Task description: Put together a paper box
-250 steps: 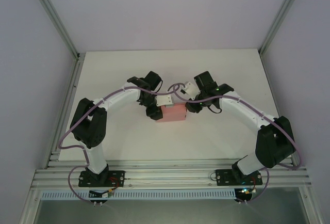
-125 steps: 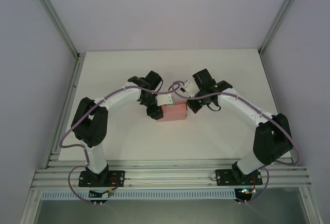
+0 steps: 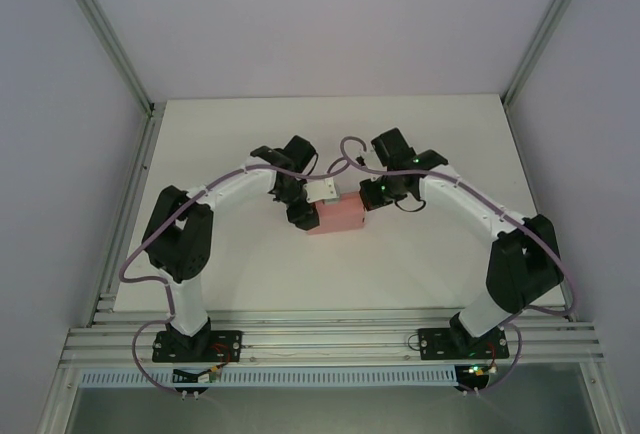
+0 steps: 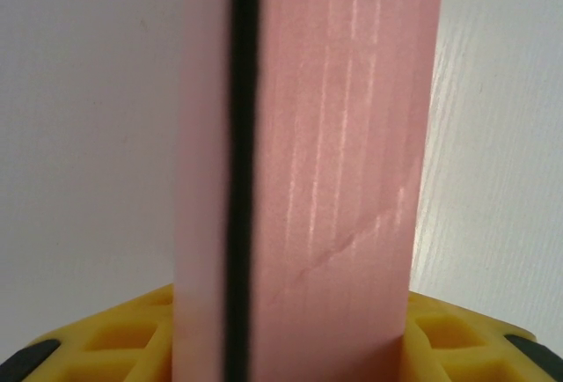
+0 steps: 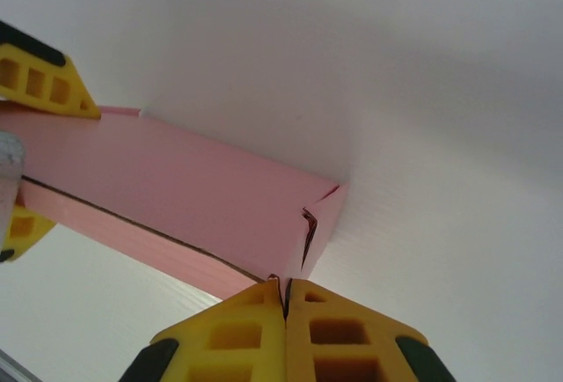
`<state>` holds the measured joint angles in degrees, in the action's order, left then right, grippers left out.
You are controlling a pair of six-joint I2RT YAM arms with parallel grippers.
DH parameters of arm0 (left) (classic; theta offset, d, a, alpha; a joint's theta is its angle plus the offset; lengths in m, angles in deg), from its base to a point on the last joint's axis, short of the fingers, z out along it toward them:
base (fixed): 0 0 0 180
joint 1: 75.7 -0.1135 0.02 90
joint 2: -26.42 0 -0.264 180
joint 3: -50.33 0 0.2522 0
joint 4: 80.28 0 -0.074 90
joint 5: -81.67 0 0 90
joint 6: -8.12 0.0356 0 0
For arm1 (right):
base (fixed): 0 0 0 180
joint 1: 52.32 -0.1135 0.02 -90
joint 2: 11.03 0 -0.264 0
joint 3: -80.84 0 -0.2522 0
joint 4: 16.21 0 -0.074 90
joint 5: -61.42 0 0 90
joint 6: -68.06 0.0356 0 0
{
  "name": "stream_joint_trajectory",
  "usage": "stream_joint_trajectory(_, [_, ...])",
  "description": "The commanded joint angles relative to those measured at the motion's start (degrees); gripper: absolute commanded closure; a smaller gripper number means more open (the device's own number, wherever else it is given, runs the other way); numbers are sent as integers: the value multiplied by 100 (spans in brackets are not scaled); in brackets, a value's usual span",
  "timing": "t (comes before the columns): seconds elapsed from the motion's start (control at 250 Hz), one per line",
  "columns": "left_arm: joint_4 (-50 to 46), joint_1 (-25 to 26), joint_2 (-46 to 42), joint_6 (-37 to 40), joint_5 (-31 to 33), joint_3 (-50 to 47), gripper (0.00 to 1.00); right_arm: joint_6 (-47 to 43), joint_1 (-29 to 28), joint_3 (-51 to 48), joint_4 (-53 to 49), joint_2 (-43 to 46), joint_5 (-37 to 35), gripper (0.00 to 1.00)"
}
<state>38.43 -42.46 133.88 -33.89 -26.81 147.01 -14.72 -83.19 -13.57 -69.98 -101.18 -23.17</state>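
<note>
The pink paper box [image 4: 343, 153] stands tall in the middle, from the bottom edge up to the top. A thin dark line [image 4: 242, 179] runs straight down it, a bit left of the middle. The part to the right of the line is wider and has pale stripes and a small bent crease [image 4: 352, 241] low down. At the bottom, the left pincer [image 4: 290, 347] has the box between its yellow fingers [image 4: 132, 334], one on each side, pressed against it. Behind it all is the white worktop [image 4: 501, 135].
</note>
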Motion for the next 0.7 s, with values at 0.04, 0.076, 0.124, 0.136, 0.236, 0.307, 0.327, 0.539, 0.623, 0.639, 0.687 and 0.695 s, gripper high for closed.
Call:
stream_joint_trajectory(0.04, [157,6,193,-214,178,105,72,643,-229,-310,582,95,842,100])
stream_joint_trajectory(0.076, [187,-2,179,-236,170,94,72,700,-240,-413,687,111,869,100])
stream_joint_trajectory(0.124, [217,5,183,-267,173,94,72,795,-236,-504,747,98,844,100])
stream_joint_trajectory(0.136, [222,4,186,-271,166,95,73,804,-236,-511,749,98,833,100])
stream_joint_trajectory(0.236, [255,1,201,-339,196,107,72,824,-256,-597,762,108,702,100])
stream_joint_trajectory(0.307, [245,-1,171,-356,195,135,68,745,-257,-694,838,189,683,100])
stream_joint_trajectory(0.327, [258,-1,168,-375,196,137,66,713,-254,-717,846,207,666,100])
stream_joint_trajectory(0.539, [413,-1,-4,-651,129,136,50,545,-331,-859,923,241,271,100])
stream_joint_trajectory(0.623, [472,12,-128,-799,121,155,42,534,-421,-873,933,256,85,100])
stream_joint_trajectory(0.639, [488,16,-163,-822,116,159,42,540,-429,-873,929,261,75,100])
stream_joint_trajectory(0.687, [530,25,-269,-896,99,181,40,584,-442,-849,925,259,29,100])
stream_joint_trajectory(0.695, [548,25,-285,-910,99,177,39,600,-438,-843,920,260,17,100])
